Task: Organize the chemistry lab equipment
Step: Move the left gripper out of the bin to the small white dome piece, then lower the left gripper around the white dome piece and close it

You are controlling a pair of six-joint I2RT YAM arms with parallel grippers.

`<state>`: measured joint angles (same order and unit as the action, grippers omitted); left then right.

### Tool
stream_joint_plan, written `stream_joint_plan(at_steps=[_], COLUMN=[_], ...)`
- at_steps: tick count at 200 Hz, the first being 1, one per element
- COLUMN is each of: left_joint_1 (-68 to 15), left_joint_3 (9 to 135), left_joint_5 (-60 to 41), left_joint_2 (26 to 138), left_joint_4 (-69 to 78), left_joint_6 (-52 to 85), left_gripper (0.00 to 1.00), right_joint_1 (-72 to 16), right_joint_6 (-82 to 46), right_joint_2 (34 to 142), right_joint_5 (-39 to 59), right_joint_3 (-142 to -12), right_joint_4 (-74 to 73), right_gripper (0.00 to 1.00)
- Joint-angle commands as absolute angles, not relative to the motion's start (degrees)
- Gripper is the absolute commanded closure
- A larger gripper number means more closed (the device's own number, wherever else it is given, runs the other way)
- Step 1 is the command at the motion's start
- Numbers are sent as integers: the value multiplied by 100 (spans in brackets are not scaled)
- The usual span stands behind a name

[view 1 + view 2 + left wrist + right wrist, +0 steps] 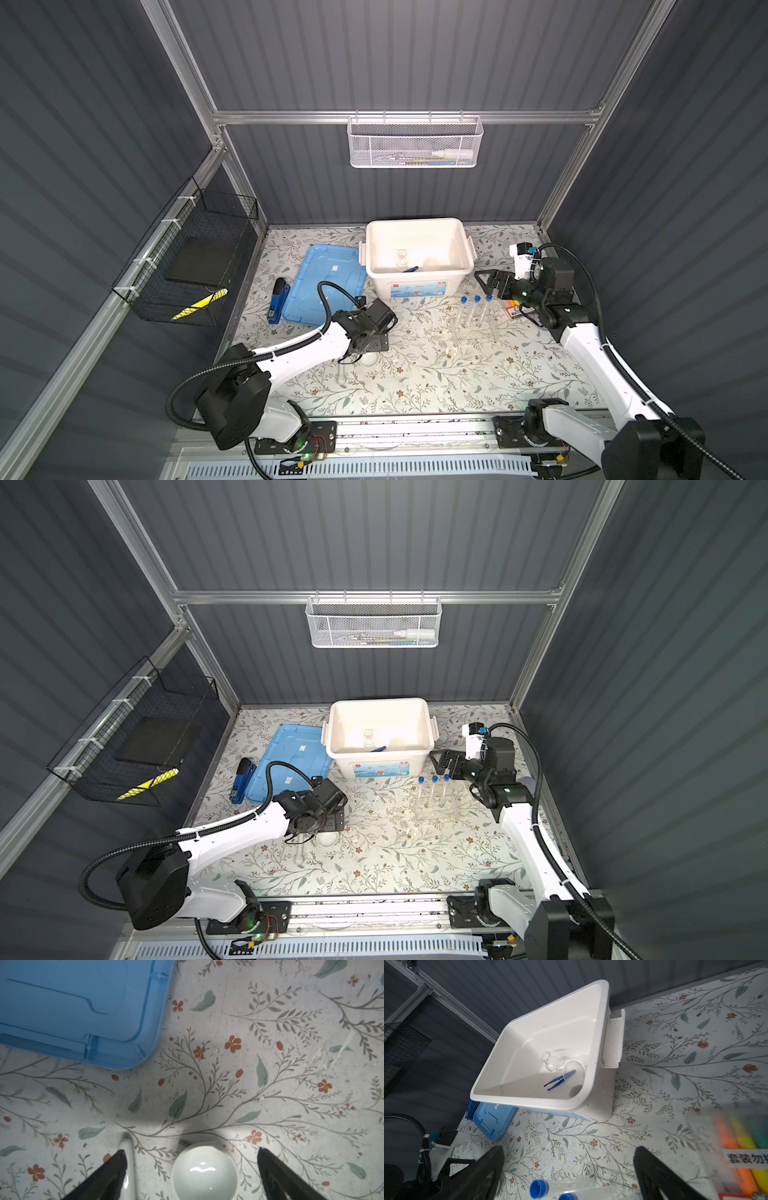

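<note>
The left gripper (pixel 192 1154) hangs low with its jaws spread wide and empty. A small white bowl (pixel 204 1172) sits between its fingers on the floral table (pixel 270 1064), and the white pestle (pixel 129 1147) lies just beside one finger. A blue lid (pixel 72 1012) rests further out. The right gripper (pixel 568 1151) is likewise released and holds nothing, near three blue-capped test tubes (pixel 473 309) standing in the clear rack (pixel 478 332). Beyond it, the white bin (pixel 539 1032) holds the blue tweezers (pixel 559 1080) and a small glass vessel (pixel 550 1062)

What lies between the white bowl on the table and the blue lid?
Bare floral tabletop only, from white bowl to blue lid; the left wrist view shows it.
</note>
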<state>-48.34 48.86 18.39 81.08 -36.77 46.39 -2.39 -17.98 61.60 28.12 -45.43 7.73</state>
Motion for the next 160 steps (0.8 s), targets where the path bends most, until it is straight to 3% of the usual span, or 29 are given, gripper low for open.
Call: stream_joint_plan(at_steps=[1,160], left_joint_1=[-4866,-4878], left_joint_3=[4780,4695], left_joint_5=[1535,1210], left_joint_2=[8188,8675], left_joint_4=[-3557,-3594], left_joint_6=[4860,4827], left_gripper=[1,5], right_joint_1=[-224,-222], right_joint_6=[-1802,-1789], right_joint_2=[6170,6170], right_joint_5=[2717,2622], right_joint_3=[-4535,-4509], right_joint_4=[874,944], right_gripper=[1,1])
